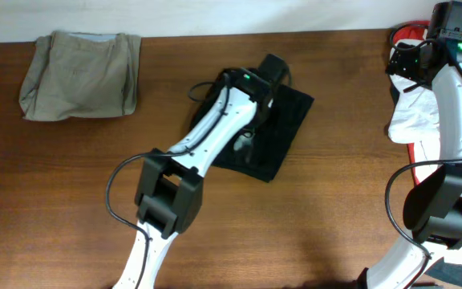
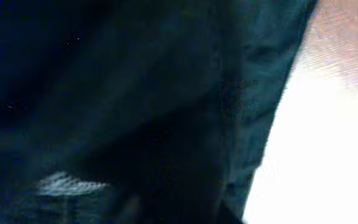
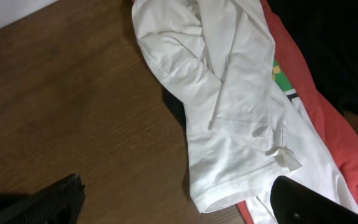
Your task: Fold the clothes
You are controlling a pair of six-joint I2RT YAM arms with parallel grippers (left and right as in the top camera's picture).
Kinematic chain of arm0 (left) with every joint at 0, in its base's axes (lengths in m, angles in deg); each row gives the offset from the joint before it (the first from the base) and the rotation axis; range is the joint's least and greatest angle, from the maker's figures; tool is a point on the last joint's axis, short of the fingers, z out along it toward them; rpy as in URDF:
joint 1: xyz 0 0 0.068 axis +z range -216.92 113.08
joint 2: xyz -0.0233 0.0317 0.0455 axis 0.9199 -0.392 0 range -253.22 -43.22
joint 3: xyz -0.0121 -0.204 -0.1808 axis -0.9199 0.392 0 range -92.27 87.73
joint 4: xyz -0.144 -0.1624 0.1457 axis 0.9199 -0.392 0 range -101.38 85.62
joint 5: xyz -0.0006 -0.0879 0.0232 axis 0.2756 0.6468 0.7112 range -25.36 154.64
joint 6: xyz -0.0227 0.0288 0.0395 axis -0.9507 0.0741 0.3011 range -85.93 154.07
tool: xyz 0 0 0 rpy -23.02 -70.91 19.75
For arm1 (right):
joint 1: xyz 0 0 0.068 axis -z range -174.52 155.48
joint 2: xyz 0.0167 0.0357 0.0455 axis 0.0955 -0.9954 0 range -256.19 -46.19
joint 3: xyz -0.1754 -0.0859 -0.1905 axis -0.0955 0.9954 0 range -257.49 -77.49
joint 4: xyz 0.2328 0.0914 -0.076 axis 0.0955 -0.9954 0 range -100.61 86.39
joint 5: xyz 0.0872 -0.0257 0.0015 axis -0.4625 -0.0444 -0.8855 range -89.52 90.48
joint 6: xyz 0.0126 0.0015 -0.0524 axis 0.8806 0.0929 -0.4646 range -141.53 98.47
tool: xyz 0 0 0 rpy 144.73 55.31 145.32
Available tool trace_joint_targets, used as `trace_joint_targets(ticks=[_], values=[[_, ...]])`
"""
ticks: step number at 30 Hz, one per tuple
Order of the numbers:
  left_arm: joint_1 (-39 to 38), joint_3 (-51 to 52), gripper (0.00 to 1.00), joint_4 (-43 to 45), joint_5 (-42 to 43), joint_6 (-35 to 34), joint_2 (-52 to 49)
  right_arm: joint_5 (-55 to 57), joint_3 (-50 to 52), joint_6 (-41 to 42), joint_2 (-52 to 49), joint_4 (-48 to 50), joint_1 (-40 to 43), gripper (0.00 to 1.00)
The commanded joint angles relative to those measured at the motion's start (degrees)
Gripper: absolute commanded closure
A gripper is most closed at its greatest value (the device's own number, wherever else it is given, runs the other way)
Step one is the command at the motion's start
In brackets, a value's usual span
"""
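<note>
The left pincer (image 1: 269, 74) sits low over the far end of the black garment (image 1: 275, 140), which lies as a compact, roughly rectangular bundle near the middle of the brown desk (image 1: 335, 217). Its wrist view is filled with dark, blurred cloth very close to the lens, with a bright strip of desk at the right edge. The fingers cannot be made out there, so I cannot tell whether they are apart or closed on the cloth. The left arm (image 1: 207, 136) stretches across the garment from the near side and covers much of it. The step in hand appears to be folding or tidying the black garment. The next move likely calls for a firm hold on one edge, carried over the rest without dragging the whole bundle. Far to the right of the black garment, the right pincer (image 3: 176, 193) hangs above a heap of unfolded clothes, its two dark fingers (image 3: 58, 199) wide apart and gripping nothing. Beneath it a crumpled white garment (image 3: 229, 99) lies on a red garment (image 3: 316, 118), with a dark piece of cloth (image 3: 334, 50) beyond them. Far to the left of the black garment, a khaki garment (image 1: 79, 76) rests folded into a neat square.
</note>
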Motion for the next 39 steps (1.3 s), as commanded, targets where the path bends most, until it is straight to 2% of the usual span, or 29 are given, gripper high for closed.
trace_joint_targets(ticks=[1,6,13,14,15,16,17,18,19,21,22,24,30,39], values=[[-1.79,-1.03,0.01,0.17,1.55,-0.24,-0.81,0.94,-0.66,-0.13,0.57,-0.02,-0.26,0.01],[-1.46,-2.93,0.01,-1.92,1.53,0.87,-0.50,0.92,-0.66,-0.13,0.57,-0.02,-0.26,0.01],[5.68,-16.33,0.01,-11.96,1.55,2.73,0.20,0.94,-0.66,-0.13,0.57,-0.02,-0.26,0.01],[6.34,-16.28,0.05,-11.69,1.55,2.73,0.20,0.94,-0.66,-0.13,0.57,-0.02,-0.26,0.01],[7.04,-15.76,0.16,-11.19,1.57,2.73,0.07,0.94,-0.66,-0.13,0.57,-0.02,-0.26,0.01],[7.45,-14.95,0.32,-10.64,1.68,2.73,0.00,0.92,-0.66,-0.13,0.57,-0.02,-0.26,0.01],[7.67,-13.77,0.57,-10.49,1.75,2.73,0.00,0.94,-0.66,-0.13,0.57,-0.02,-0.26,0.01],[7.65,-12.28,0.71,-10.49,1.75,2.71,0.00,0.94,-0.66,-0.13,0.57,-0.02,-0.26,0.01],[7.34,-10.10,0.78,-10.73,1.75,2.71,0.00,0.92,-0.66,-0.13,0.57,-0.02,-0.26,0.01],[6.29,-5.60,0.81,-9.88,1.79,2.71,0.00,0.92,-0.66,-0.13,0.57,-0.02,-0.26,0.01],[5.88,-4.20,0.85,-9.53,1.81,2.71,0.00,0.92,-0.66,-0.13,0.57,-0.02,-0.26,0.01],[4.52,-0.13,0.99,-9.11,3.23,2.71,0.00,0.94,-0.66,-0.13,0.57,-0.02,-0.26,0.01],[0.79,7.48,0.99,-3.58,5.46,2.71,0.00,0.92,-0.66,-0.13,0.57,-0.02,-0.26,0.01],[-4.96,7.80,0.99,-2.84,6.64,2.08,0.00,0.94,-0.66,-0.13,0.57,-0.02,-0.26,0.01]])
